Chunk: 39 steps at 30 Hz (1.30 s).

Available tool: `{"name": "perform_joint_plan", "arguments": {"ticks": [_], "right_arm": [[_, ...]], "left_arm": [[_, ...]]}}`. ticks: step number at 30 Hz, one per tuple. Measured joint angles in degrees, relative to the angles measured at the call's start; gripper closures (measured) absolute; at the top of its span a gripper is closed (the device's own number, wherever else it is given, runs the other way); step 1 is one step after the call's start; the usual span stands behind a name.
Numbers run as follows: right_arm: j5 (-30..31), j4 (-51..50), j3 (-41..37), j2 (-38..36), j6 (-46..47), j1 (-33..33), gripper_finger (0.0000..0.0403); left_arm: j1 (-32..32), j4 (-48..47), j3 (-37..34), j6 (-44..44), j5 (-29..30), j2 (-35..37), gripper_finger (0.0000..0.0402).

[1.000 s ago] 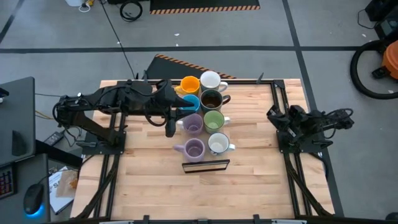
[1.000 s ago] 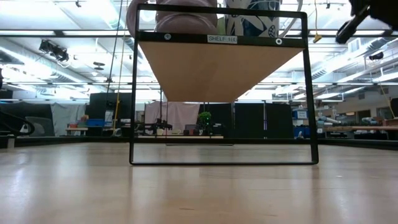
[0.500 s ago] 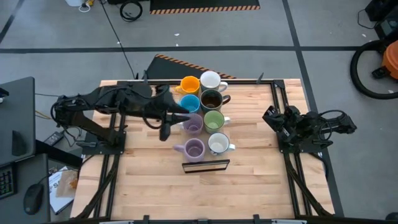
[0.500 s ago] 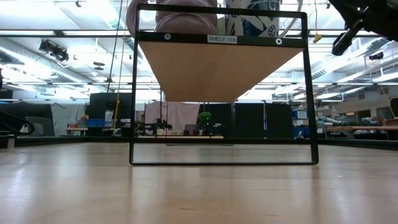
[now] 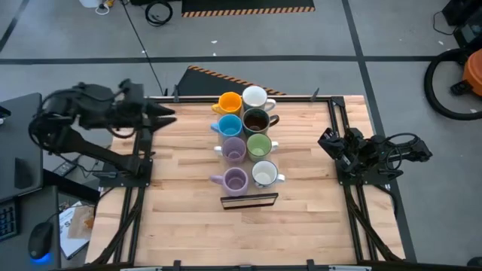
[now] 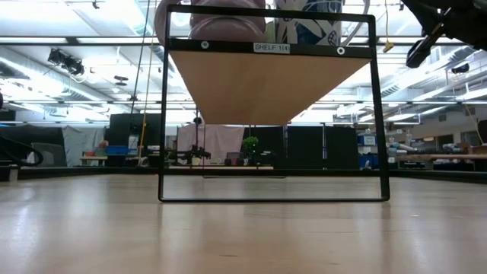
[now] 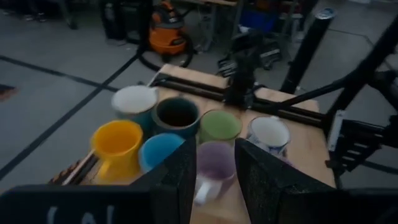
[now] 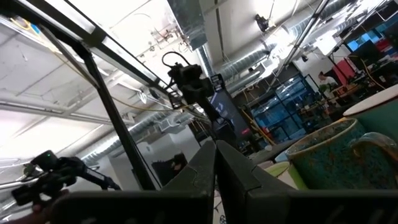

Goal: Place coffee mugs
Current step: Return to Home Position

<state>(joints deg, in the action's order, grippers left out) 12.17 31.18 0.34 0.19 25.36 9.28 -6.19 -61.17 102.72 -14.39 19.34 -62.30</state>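
Eight coffee mugs (image 5: 233, 149) are seen ranked in two rows on the shelf (image 5: 249, 200), well ahead of the left end effector (image 5: 170, 113), held empty and open, and the right end effector (image 5: 331, 141), held closed, both apparently kept clear for parking.

I see two columns of mugs at the upper centre of the table (image 5: 301, 222). Left column, top down: orange mug (image 5: 230, 102), light blue mug (image 5: 230, 124), lavender mug (image 5: 233, 148), second lavender mug (image 5: 236, 180). Right column: white mug (image 5: 254, 97), dark brown mug (image 5: 256, 120), green mug (image 5: 259, 144), grey-white mug (image 5: 264, 174). My left gripper (image 5: 167, 113) hangs at the table's upper-left edge, and the right gripper (image 5: 329, 141) at its right edge.
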Motion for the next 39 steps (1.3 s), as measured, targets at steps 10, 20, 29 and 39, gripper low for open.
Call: {"name": "perform_joint_plan", "arguments": {"ticks": [10,20,29,39], "right_arm": [[0.03,0.02,0.00,0.00,0.00,0.00,0.0382],[0.12,0.02,0.00,0.00,0.00,0.00,0.0382],[0.12,0.02,0.00,0.00,-0.02,0.00,0.0383],[0.12,0.02,0.00,0.00,-0.02,0.00,0.0382]], "left_arm": [[-0.79,-4.11,-0.07,1.31,2.94,5.81,0.0286],[-0.79,21.28,-29.05,0.07,0.80,25.26,0.0286],[-0.79,57.04,-62.25,-0.16,-1.18,41.91,0.0286],[-0.72,72.71,-78.96,-1.56,2.07,51.60,0.0286]]}}
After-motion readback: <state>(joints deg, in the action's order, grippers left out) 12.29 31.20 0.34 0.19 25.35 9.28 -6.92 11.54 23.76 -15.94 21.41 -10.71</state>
